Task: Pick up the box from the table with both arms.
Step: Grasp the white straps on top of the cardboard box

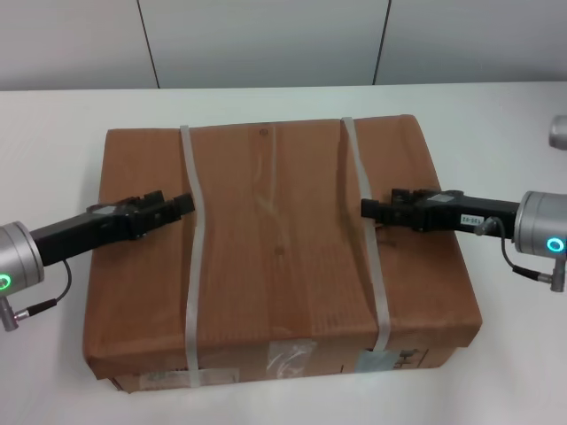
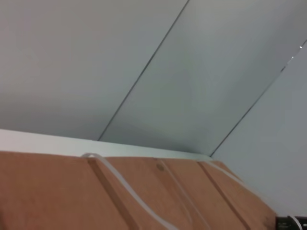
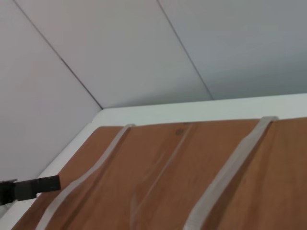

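The box (image 1: 279, 257) is a large flat brown carton with two pale straps, lying on the white table (image 1: 496, 124). Tape and labels show on its near side. My left gripper (image 1: 180, 206) lies low over the box top, its tip at the left strap (image 1: 192, 248). My right gripper (image 1: 368, 209) lies over the top from the other side, its tip at the right strap (image 1: 370, 248). The box top also shows in the left wrist view (image 2: 144, 196) and the right wrist view (image 3: 163, 177). The right wrist view shows the left gripper's tip (image 3: 29, 188) farther off.
A grey panelled wall (image 1: 266, 40) stands behind the table's far edge. White table surface shows on both sides of the box. A silver cylindrical part (image 1: 558, 131) sits at the right edge of the head view.
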`<state>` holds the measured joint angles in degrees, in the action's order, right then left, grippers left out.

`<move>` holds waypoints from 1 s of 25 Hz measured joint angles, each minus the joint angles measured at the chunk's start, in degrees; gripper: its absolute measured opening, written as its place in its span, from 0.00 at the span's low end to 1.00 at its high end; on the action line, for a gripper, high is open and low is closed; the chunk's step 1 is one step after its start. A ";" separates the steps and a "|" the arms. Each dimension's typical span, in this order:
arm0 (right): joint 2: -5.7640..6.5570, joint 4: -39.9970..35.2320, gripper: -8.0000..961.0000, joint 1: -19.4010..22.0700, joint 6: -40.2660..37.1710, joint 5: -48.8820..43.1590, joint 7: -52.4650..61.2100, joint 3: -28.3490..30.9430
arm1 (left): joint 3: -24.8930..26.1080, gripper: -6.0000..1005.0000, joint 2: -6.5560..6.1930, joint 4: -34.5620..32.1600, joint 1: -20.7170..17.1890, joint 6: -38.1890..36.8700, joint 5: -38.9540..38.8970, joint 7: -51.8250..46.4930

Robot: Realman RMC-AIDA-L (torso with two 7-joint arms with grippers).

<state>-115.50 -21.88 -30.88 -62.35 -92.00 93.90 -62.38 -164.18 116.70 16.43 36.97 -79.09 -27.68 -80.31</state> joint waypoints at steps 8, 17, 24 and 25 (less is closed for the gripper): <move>-0.95 0.23 0.88 -1.25 0.42 -0.02 0.07 -2.01 | 0.00 0.75 0.08 -0.14 0.95 0.01 2.76 -0.86; -1.88 0.81 0.88 -2.65 0.87 -0.02 -0.06 -3.51 | 0.00 0.74 0.21 -1.65 2.95 1.71 5.72 -3.20; -2.15 0.80 0.88 -3.63 0.87 -0.02 -0.16 -3.54 | 0.00 0.74 0.22 -4.01 4.99 3.94 9.11 -4.99; -2.15 0.80 0.88 -3.63 0.87 -0.02 -0.16 -3.54 | 0.00 0.74 0.22 -4.35 5.20 4.16 9.36 -5.06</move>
<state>-117.65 -21.08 -34.51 -61.48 -92.02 93.74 -65.92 -164.18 116.91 12.09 42.17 -74.93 -18.32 -85.37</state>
